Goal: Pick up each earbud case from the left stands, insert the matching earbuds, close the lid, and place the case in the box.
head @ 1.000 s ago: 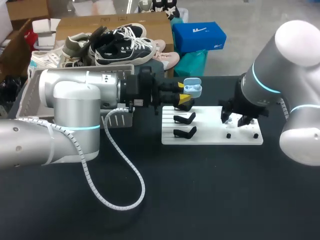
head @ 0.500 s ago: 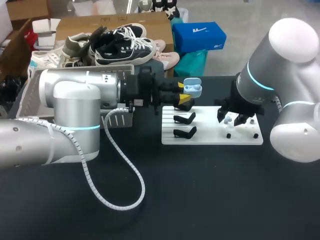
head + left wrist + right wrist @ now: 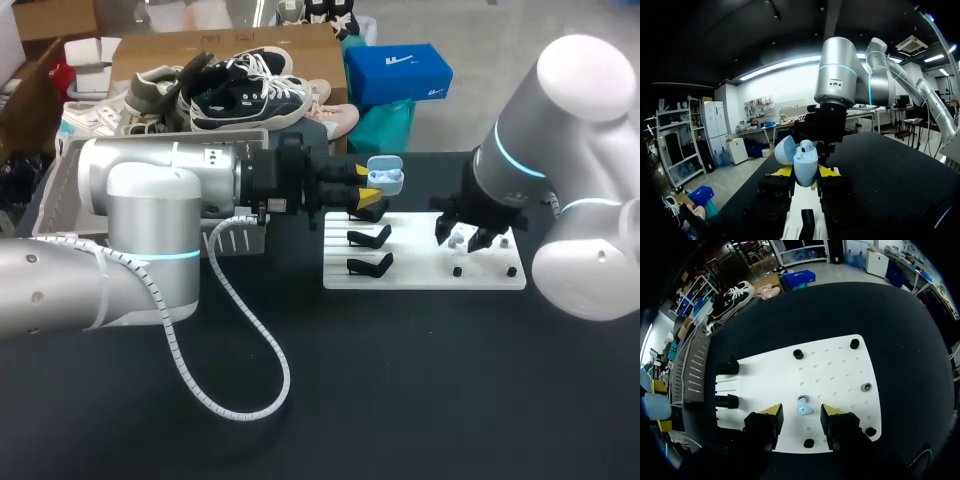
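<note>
Two pincers are busy. My left pincer [image 3: 805, 172] pinches the earbud case [image 3: 805, 161] from two sides, its lid open, and holds it in the air above the black stands [image 3: 370, 237]. My right pincer [image 3: 801, 414] is spread and hangs over the white board [image 3: 840, 365]. One pale blue earbud [image 3: 803, 405] sits on the board just between its yellow tips and, as far as I can see, touches neither.

The step in hand, I judge, is to take this earbud. To do it well I should go straight down with the earbud centred between the fingers. Then I should close gently so it does not tip or jump out, and lift vertically before carrying it to the case.

Compared with one second ago, the right arm has moved a little toward the stands. The left pincer and the case have not changed place.
</note>
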